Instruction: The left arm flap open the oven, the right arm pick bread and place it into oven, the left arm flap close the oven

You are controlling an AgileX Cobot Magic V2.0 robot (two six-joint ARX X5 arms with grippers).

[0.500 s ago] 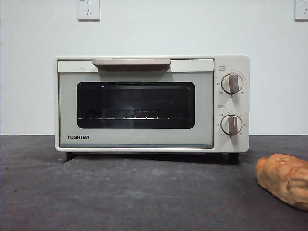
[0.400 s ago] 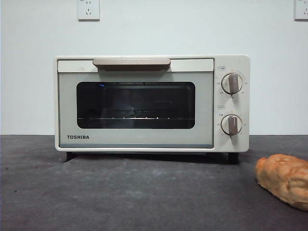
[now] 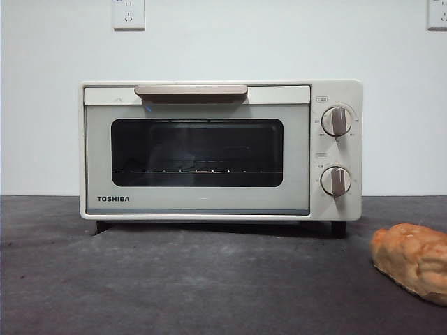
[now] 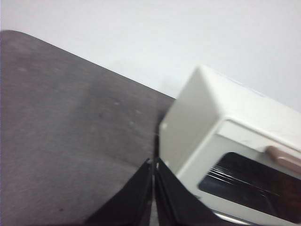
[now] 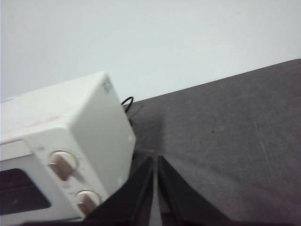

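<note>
— So, where do your two arms sit at this moment?

— Neither one shows in your front view. Your left gripper [image 4: 153,165] hangs above the dark worktop [image 3: 174,279], just off the oven's [image 3: 220,150] plain side wall, pointing almost level; its two black jaws lie pressed together, clenched on nothing. Your right gripper [image 5: 155,161] hangs on the other flank, beside the wall nearest the two beige knobs [image 3: 336,151], also pointing almost level, and its jaws too are closed up with only a hairline slit between them, holding nothing.

— And the oven itself?

— You see it standing square at the back of the worktop, against the white wall [image 3: 279,42], its door shut and upright. The beige bar handle [image 3: 191,91] runs along the door's upper edge, and the wire rack [image 3: 197,171] shows through the dark glass.

— Where is your bread?

— It lies on the worktop near the front right corner, well apart from the oven and lower than its feet in the front view. The bread [image 3: 412,259] is cut off by the picture's right edge, and no gripper touches it.
</note>
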